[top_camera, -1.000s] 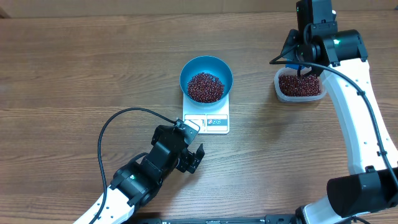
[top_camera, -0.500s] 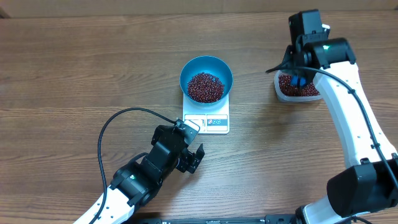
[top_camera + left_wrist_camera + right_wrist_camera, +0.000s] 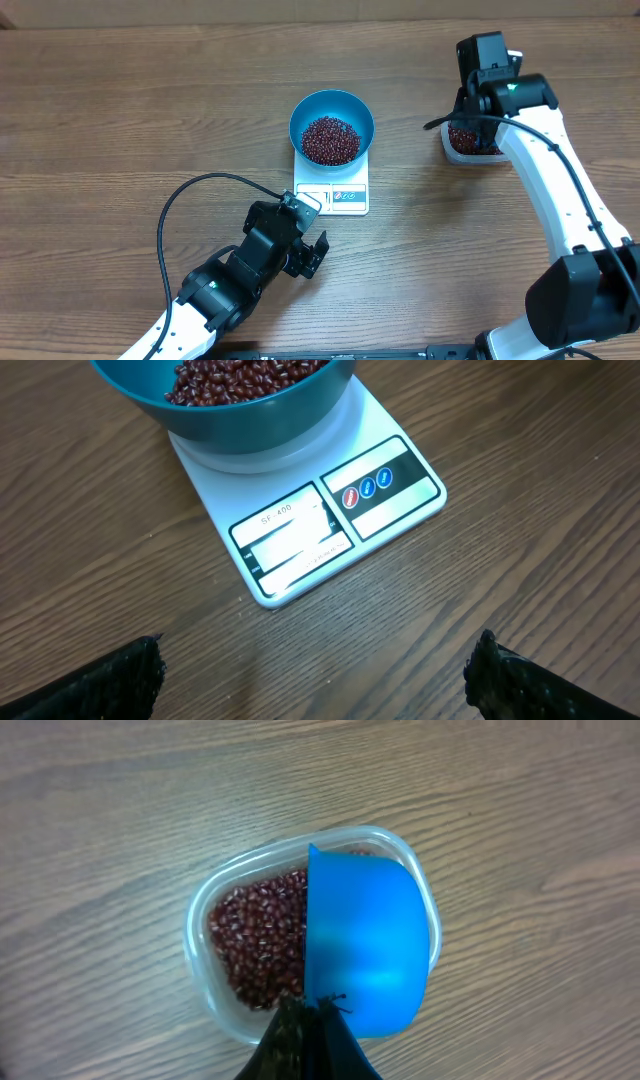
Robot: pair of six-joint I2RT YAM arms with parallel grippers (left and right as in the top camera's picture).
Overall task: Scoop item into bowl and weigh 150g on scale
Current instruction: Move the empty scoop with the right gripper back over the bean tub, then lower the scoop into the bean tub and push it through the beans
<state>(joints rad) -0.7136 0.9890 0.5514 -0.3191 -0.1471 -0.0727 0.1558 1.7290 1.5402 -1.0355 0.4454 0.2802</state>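
Red beans part-fill the blue bowl, which sits on the scale at mid worktop. Far right, your right end effector is clamped on the blue scoop above the clear tub. Near the scale, your left end effector gapes wide, empty. Advice: dig shallow, carry level, and add small amounts as the reading nears target.

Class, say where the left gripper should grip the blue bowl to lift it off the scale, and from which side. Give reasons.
Grip the rim of the bowl at the edge facing the open left gripper, from above, one finger inside, one outside. The wall is round, smooth and likely too wide to span. The bowl stands upright and the beans lie low, leaving the rim free.
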